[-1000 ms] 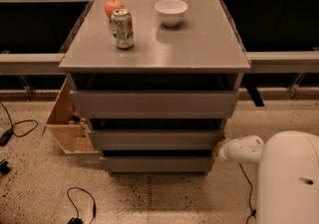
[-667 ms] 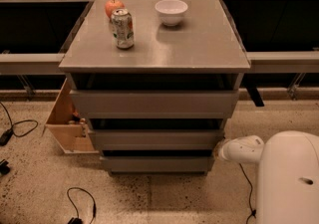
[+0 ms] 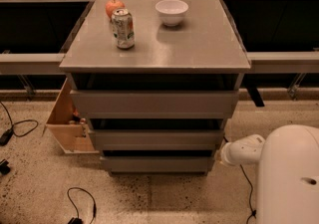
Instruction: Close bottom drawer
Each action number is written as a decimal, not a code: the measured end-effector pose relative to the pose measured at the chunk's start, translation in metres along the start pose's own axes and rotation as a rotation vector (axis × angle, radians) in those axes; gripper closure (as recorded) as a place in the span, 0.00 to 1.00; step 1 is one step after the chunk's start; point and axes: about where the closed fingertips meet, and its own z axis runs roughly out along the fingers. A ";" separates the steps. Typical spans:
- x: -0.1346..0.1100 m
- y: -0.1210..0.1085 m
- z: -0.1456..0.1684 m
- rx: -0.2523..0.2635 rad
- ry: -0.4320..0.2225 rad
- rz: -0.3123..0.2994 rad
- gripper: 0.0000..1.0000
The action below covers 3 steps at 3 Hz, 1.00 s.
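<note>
White tool [image 3: 227, 155], at 4 o'clock in the view and against the 3 o'clock end of the wide, flat-fronted grey bottom drawer [image 3: 157, 164]; whether spread or pressed together cannot be told. Only the tool has shifted over the last second. A dark gap remains above the drawer front, so closing appears unfinished.

Dim warm light; gripper [image 3: 224, 154] shadowed at cabinet [image 3: 194, 44] lower right

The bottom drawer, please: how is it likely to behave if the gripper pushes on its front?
The bottom drawer has a flat, rigid-looking front, so it should probably slide straight in rather than flex. The gripper sits by its right end, so an off-centre push there might skew it or slip off the smooth edge.
</note>
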 end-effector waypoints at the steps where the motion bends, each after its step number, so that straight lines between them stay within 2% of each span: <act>1: 0.004 0.051 -0.053 -0.128 0.051 0.005 1.00; 2: 0.005 0.096 -0.112 -0.236 0.071 0.000 1.00; 3: 0.013 0.114 -0.167 -0.245 0.093 0.021 0.81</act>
